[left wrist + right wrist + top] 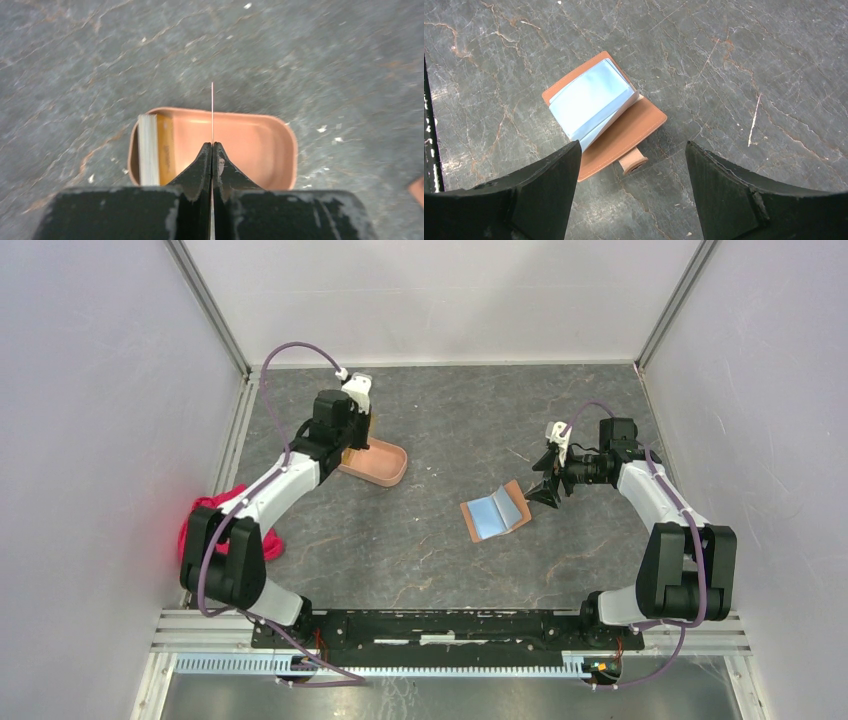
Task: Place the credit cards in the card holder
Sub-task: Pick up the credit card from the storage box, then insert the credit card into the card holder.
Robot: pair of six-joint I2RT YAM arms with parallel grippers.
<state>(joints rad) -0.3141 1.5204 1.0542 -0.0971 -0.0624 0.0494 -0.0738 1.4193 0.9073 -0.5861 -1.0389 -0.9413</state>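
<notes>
The left gripper is clenched on a thin card. The card is seen edge-on and held upright over the middle of the holder. Whether the card's lower edge touches the holder floor cannot be told. The holder is set on the table, left of centre. Inside it, at the end on the left of the wrist view, pale cards are stood on edge, with an orange card just beside them.

The right gripper is released, with its jaws spread wide and nothing held, and it hangs just right of the wallet. The wallet is laid open right of centre, well apart from the holder, pale blue inside facing up. Its snap tab is pointed toward the gripper. A red cloth is bunched at the left table edge, beside the left arm.
</notes>
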